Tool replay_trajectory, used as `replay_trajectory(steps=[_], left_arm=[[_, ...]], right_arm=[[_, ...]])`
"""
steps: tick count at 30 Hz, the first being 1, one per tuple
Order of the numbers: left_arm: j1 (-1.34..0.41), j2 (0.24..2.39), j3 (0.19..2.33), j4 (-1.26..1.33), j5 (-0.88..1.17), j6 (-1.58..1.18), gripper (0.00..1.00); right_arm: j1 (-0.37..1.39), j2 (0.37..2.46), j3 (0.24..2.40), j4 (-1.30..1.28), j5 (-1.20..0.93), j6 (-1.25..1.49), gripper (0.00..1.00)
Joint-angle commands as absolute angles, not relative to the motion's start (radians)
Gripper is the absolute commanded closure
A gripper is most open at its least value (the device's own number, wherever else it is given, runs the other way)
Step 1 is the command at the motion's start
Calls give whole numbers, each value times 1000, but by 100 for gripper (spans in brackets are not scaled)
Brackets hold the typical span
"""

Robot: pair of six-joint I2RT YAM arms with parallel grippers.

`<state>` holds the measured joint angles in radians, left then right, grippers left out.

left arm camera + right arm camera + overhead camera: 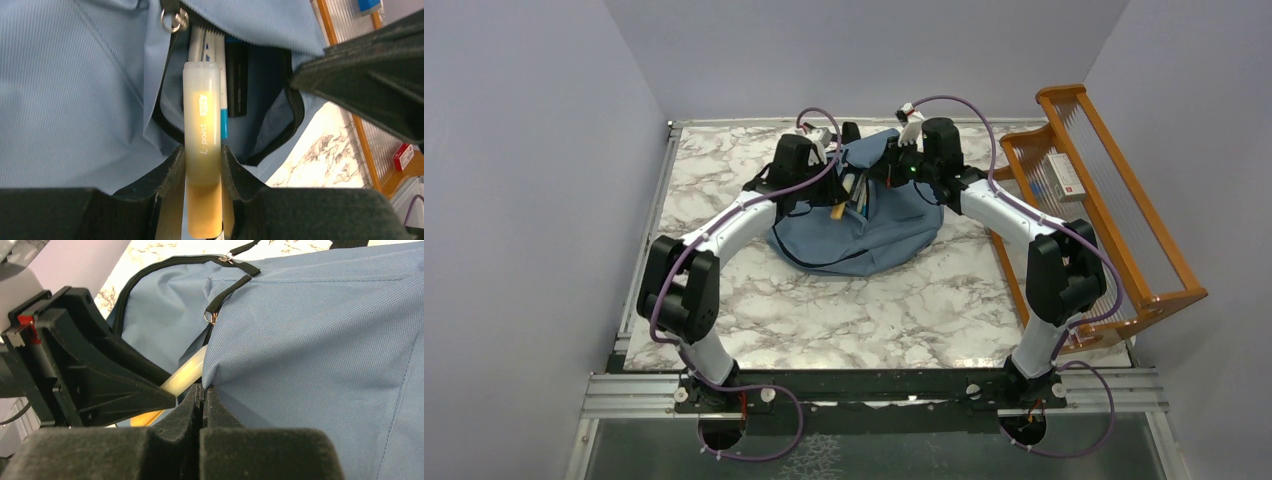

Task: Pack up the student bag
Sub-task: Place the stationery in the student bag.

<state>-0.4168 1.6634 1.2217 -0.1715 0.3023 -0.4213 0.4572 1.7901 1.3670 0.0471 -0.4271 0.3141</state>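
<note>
Clamping a yellow marker point(201, 110) in the left gripper point(202, 155), low centre of the left wrist view, far end at the open zip mouth of the student bag point(864, 235). Pinching the bag's fabric edge with the right gripper point(202, 390), fingers pressed together. Bag upper centre of the top view, on the marble table point(844, 320)

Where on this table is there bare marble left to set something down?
Bare marble runs between the student bag and the arm bases, and in the far-left corner. Crowded: the bag's mouth, where the left gripper and right gripper meet, and the right edge by the orange rack.
</note>
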Motion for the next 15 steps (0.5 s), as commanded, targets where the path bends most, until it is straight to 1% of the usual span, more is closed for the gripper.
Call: replay_trajectory(steps=[1,7,15], left_arm=[[-411,1714,1313,-144,353,-385,100],[-411,1807,1412,-137,320,-394,100],[-418,1874,1435,-5,284,-491,100]], right_arm=[[468,1750,1366,88,-452,325,99],[468,1728,1339,102,-444,334,99],[468,1732,1341,119,-470,367,99]])
